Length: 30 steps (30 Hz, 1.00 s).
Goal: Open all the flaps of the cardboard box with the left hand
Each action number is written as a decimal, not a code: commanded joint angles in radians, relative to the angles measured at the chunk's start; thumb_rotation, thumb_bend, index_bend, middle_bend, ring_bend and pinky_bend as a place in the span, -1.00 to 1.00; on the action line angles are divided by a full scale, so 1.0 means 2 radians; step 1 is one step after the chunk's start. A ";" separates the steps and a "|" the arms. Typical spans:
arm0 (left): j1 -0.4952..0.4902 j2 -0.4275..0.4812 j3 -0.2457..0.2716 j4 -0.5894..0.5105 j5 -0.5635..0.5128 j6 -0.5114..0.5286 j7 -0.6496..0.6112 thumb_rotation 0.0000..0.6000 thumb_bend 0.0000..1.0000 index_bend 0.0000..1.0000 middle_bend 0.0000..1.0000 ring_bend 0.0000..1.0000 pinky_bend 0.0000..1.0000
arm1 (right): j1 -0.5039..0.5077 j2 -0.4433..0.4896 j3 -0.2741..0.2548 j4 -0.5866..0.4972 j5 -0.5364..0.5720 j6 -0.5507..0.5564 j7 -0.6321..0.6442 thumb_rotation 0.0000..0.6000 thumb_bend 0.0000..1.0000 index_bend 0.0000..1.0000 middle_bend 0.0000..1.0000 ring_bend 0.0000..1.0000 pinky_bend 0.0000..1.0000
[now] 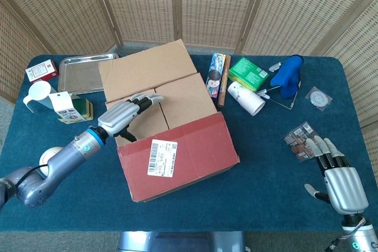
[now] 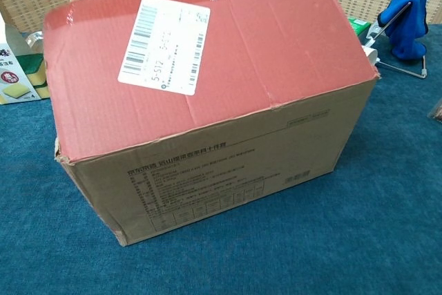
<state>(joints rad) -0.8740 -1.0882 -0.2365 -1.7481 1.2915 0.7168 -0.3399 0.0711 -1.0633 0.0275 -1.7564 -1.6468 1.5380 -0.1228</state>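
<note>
likely lab demo setup: blue cloth table [image 1: 260,163], woven folding screens [image 1: 207,4] behind, assorted test props scattered.

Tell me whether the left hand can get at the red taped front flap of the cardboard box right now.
Probably yes. The left hand is already over the cardboard box, right by the inner edge of the red taped front flap, and nothing lies between them.

Your open lane: blue table [image 1: 260,169] along its front edge and right half. Obstructions: cardboard box [image 1: 171,128] at centre; cup [image 1: 246,98] and glove [image 1: 287,77] toward the back edge.
</note>
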 commanded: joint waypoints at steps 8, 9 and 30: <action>0.007 0.022 -0.011 -0.029 0.053 0.009 -0.090 1.00 -0.04 -0.97 -1.00 -1.00 -1.00 | 0.000 0.002 -0.001 -0.002 -0.002 0.000 0.003 1.00 -1.00 -1.00 -1.00 -1.00 -0.54; 0.005 0.019 -0.012 -0.036 0.057 0.010 -0.100 1.00 -0.04 -0.98 -1.00 -1.00 -1.00 | 0.000 0.002 -0.001 -0.003 -0.004 0.000 0.002 1.00 -1.00 -1.00 -1.00 -1.00 -0.54; -0.025 0.006 -0.008 -0.074 0.110 0.000 -0.254 1.00 -0.04 -0.97 -1.00 -1.00 -0.95 | -0.001 0.005 -0.002 -0.005 -0.005 0.000 0.008 1.00 -1.00 -1.00 -1.00 -1.00 -0.54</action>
<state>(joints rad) -0.9143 -1.0687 -0.2574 -1.8911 1.5021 0.7226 -0.8465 0.0699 -1.0525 0.0240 -1.7660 -1.6564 1.5382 -0.1069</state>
